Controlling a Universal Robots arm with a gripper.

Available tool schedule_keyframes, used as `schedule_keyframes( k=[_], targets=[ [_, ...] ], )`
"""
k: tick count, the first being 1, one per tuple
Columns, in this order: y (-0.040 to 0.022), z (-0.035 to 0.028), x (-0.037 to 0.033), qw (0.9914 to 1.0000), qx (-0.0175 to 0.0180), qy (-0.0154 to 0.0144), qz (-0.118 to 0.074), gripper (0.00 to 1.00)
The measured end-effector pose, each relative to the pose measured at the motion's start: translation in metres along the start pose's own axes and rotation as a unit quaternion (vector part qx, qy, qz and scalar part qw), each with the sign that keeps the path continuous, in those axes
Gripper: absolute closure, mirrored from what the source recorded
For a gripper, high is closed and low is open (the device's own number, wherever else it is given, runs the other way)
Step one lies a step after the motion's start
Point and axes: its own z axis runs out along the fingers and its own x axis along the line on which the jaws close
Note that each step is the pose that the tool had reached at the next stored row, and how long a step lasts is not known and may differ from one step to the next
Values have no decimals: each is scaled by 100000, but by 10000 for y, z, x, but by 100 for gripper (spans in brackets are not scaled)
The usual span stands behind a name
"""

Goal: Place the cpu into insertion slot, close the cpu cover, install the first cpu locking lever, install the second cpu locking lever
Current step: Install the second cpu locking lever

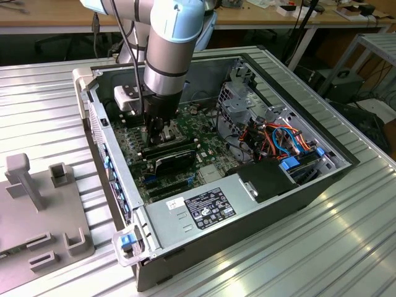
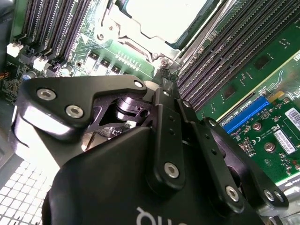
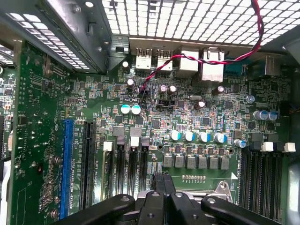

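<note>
In the exterior view, going from its left, a grey fixture block (image 1: 37, 204) lies on the ribbed worktop (image 1: 322, 247), then comes the open computer case (image 1: 260, 198) where my gripper (image 1: 162, 131) stands low over the green motherboard (image 1: 133, 145). In the second wrist view the cpu (image 2: 164, 16) lies flat in the insertion slot (image 2: 154, 49), with the cpu cover (image 2: 115, 21) framing it and dark memory slots (image 2: 220, 56) on both sides. My jaws are closed.
</note>
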Motion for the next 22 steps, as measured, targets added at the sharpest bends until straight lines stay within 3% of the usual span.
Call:
schedule_keyframes(
  k=[6,9,11,14,17,22],
  targets=[
    [0,-5,-10,100000,6,-2,7,89],
    [2,-54,-22,100000,5,-7,1,89],
    [6,-138,-35,100000,6,-10,5,89],
    [16,-346,-59,100000,-1,6,5,89],
    [21,-460,-75,100000,2,7,6,89],
    [14,-465,-76,100000,64,-35,2,89]
  ],
)
